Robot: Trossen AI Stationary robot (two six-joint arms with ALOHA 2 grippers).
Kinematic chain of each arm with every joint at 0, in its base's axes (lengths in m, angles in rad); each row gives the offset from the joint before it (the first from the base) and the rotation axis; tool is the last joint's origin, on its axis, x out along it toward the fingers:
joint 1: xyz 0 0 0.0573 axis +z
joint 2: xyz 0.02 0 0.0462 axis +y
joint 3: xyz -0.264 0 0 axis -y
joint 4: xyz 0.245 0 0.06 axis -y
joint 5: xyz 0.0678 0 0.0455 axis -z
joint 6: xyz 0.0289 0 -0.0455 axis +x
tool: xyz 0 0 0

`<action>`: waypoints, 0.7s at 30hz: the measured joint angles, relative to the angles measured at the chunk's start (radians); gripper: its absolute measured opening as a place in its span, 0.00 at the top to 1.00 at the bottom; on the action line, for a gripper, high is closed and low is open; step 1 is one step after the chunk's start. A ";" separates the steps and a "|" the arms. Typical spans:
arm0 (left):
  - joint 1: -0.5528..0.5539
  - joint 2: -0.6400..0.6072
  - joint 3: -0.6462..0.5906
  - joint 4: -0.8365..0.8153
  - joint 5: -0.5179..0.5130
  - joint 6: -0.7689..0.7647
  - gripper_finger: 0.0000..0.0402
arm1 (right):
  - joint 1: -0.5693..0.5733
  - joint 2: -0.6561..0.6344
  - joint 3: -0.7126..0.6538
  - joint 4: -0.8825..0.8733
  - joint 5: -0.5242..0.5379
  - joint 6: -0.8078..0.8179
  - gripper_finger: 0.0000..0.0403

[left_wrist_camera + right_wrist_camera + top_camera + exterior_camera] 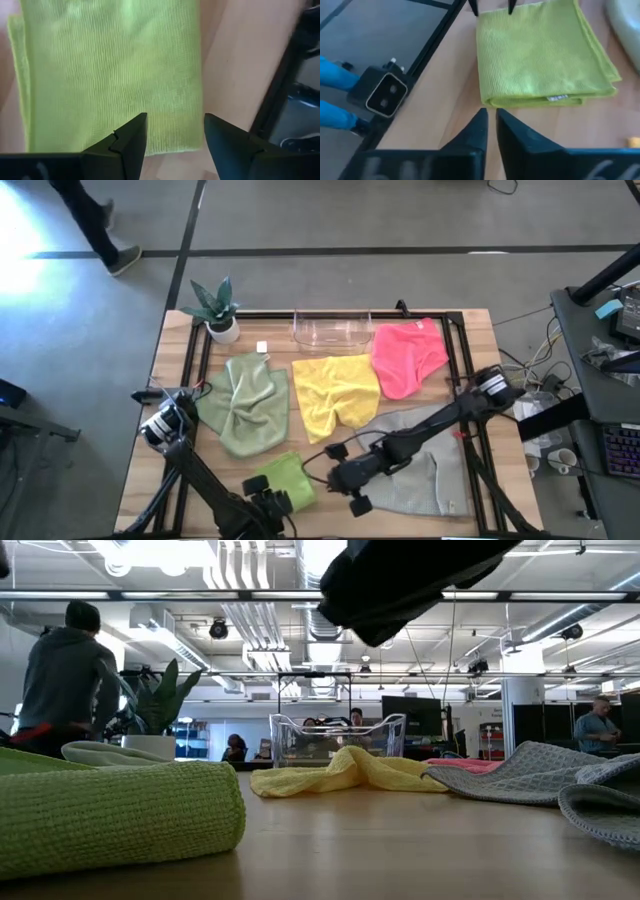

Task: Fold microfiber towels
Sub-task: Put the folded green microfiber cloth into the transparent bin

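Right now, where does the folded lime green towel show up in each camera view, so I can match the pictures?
High view: lime green towel near the table's front edge, left of centre.
Low view: the thick fold filling the lower left foreground.
Left wrist view: it lies just past the open left gripper.
Right wrist view: folded beyond the shut right gripper.
Shared landmark: the wooden table.

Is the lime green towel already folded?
Yes: in the right wrist view the lime green towel lies as a neat rectangle with stacked layer edges showing along one side.
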 joint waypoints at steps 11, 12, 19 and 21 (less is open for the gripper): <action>-0.002 0.000 -0.105 0.126 0.002 -0.032 0.55 | -0.009 0.201 0.188 -0.017 -0.010 0.041 0.98; -0.002 0.000 -0.109 0.130 0.003 -0.033 0.55 | -0.011 0.220 0.208 -0.025 -0.011 0.042 0.98; -0.002 -0.002 -0.133 0.159 0.006 -0.030 0.55 | -0.031 0.297 0.326 -0.147 -0.010 0.067 0.98; -0.002 -0.002 -0.133 0.159 0.007 -0.030 0.55 | -0.039 0.303 0.332 -0.152 -0.010 0.079 0.98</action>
